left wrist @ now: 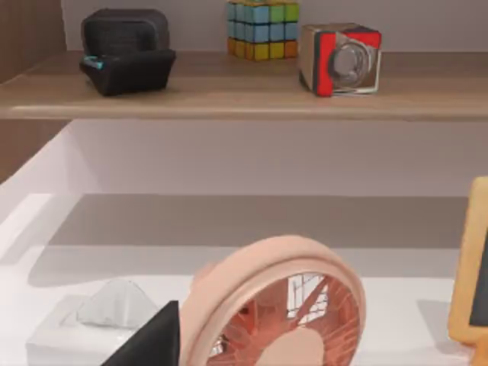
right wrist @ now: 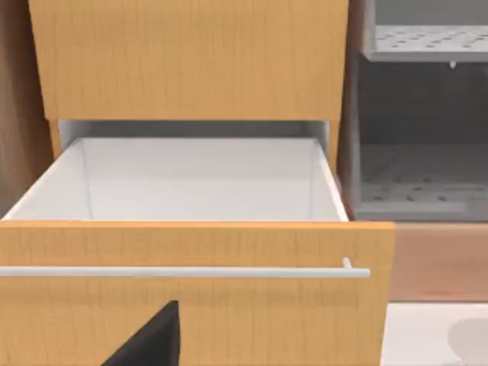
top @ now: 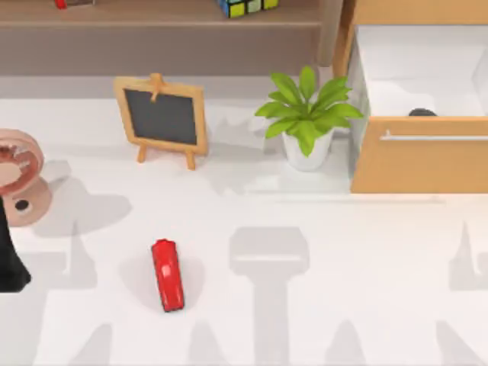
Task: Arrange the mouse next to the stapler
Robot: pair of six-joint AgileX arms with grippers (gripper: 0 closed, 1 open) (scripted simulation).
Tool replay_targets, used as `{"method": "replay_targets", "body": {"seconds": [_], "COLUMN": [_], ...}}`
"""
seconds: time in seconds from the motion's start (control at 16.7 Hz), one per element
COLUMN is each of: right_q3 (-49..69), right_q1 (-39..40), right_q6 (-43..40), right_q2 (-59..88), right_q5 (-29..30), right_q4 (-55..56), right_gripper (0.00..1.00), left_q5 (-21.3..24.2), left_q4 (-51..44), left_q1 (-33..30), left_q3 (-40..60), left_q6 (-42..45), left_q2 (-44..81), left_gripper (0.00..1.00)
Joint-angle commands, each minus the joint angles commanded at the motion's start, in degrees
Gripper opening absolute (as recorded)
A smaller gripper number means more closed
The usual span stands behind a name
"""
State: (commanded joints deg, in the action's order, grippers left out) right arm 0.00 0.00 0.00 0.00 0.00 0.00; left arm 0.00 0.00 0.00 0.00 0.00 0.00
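On table: stapler (top: 168,274); mouse (top: 422,113) inside open drawer (top: 419,164)

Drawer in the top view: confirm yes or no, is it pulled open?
Yes. The wooden drawer stands pulled out from the cabinet, its white inside exposed, with a dark object, likely the mouse, just behind its front panel.

Bright red stapler (top: 168,275); dark mouse (top: 422,113) in the orange-wood, white-lined drawer (top: 418,164); pink fan (left wrist: 278,309); green plant (top: 306,107); multicoloured cube (left wrist: 262,29); black chalkboard (top: 162,117), wooden frame.
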Motion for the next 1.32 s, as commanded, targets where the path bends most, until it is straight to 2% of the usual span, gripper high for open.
{"method": "replay_targets", "body": {"seconds": [0.24,0.42,0.6,1.02,1.32], "right_q3": [1.52,7.92,19.03,53.23,71.1], "right_q1": [0.14,0.7,1.46,3.21,4.34], "right_q6": [0.14,0.58,1.18,2.57,3.38], "right_q2": [1.55,8.35,20.53,59.27,80.96], "right_q5": [0.03,0.07,0.14,0.33,0.39], "right_q4": [-1.23,-6.09,-13.13,-29.34,-39.36], "right_gripper": [1.0,1.0,1.0,1.0,1.0], "left_q5": [0.0,0.0,0.0,0.0,0.0], "left_q4": [0.0,0.0,0.0,0.0,0.0], "left_q1": [0.0,0.0,0.0,0.0,0.0], "left_q3": [0.0,0.0,0.0,0.0,0.0], "left_q6": [0.0,0.0,0.0,0.0,0.0], "left_q2": [0.0,0.0,0.0,0.0,0.0], "left_gripper": [1.0,1.0,1.0,1.0,1.0]}}
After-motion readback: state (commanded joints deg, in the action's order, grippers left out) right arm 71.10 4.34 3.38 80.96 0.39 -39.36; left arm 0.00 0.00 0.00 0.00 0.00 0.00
